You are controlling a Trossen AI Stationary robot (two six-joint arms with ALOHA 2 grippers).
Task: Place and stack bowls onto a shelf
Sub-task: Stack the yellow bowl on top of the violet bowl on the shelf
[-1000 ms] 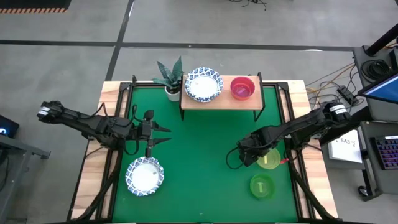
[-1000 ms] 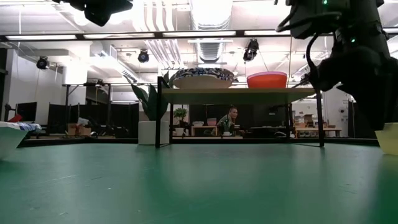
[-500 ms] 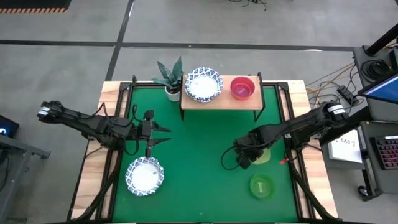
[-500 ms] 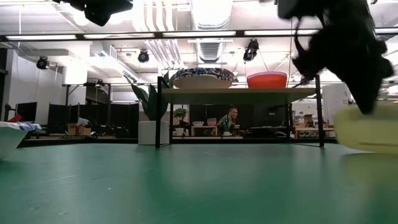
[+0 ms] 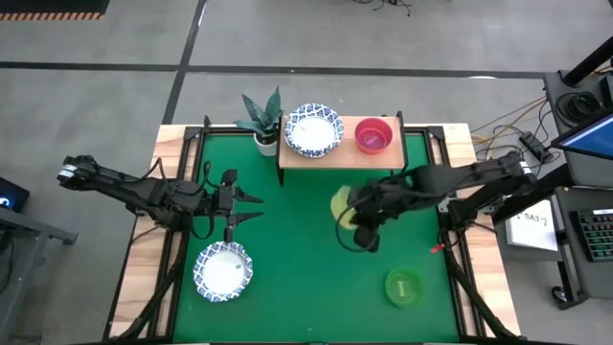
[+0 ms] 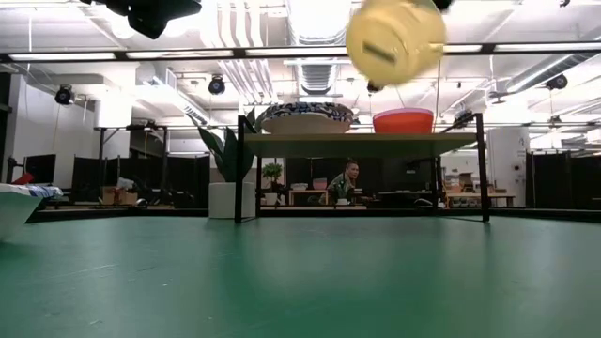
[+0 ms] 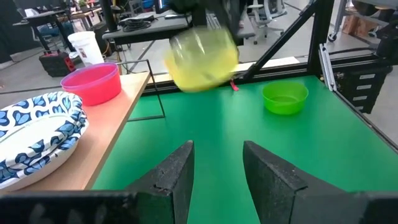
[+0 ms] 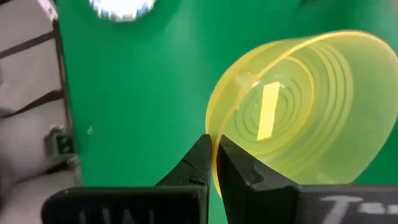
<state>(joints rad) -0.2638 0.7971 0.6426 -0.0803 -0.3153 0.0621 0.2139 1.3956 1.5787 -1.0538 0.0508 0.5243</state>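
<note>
Right wrist view, gripper seemingly pinching yellow bowl

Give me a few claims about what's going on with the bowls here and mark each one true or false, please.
1. The right tool is pinching the rim of the yellow bowl, lifted off the mat. True.
2. The red bowl sits on the green mat. False: it stands on the wooden shelf, beside a blue-patterned bowl.
3. The green bowl is on the mat. True.
4. The left tool is holding a patterned bowl. False: it is open and empty; the second patterned bowl lies on the mat near it.
5. A potted plant stands next to the shelf. True.
</note>
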